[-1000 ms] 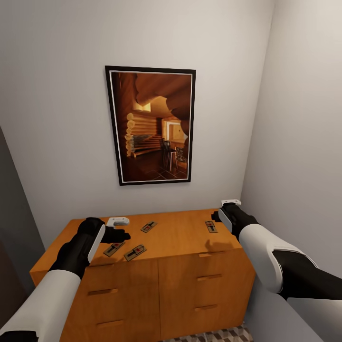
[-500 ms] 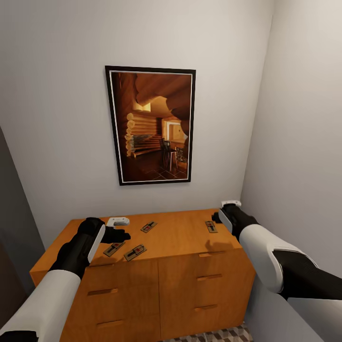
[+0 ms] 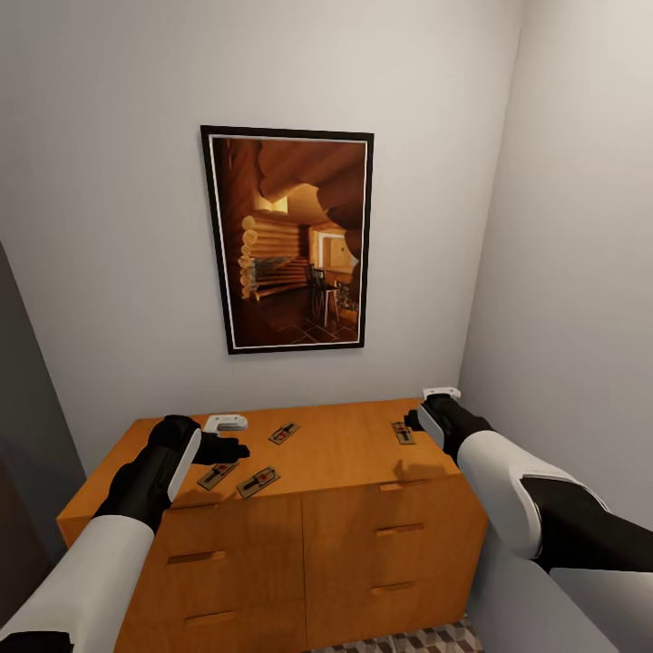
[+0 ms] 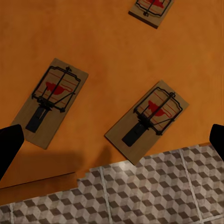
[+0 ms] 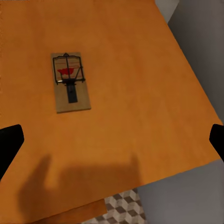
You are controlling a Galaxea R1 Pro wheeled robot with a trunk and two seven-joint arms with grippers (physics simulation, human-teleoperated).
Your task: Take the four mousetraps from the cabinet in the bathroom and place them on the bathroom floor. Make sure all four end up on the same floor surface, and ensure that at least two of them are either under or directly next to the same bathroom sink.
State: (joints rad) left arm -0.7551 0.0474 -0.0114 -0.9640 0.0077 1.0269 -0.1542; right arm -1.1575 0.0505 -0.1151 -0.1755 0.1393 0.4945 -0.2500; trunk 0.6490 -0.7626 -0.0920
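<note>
All 4 traps lie flat on the cabinet [image 3: 345, 449] top.

Trap 1 [image 3: 218, 474] and trap 2 [image 3: 258, 481] sit side by side near the front edge on the left. Their long axes run diagonally, with the red spots toward the back right.

Trap 3 [image 3: 284, 433] lies farther back, on the same diagonal.

Trap 4 [image 3: 404, 433] lies well apart at the right. Its long axis runs front to back, with the red spot toward the wall.

The left gripper [image 3: 227, 447] hovers above trap 1, jaws spread wide. The right gripper [image 3: 419, 415] hovers just beside trap 4, jaws spread wide.

Patterned floor [image 3: 408, 639] shows below the cabinet front.
</note>
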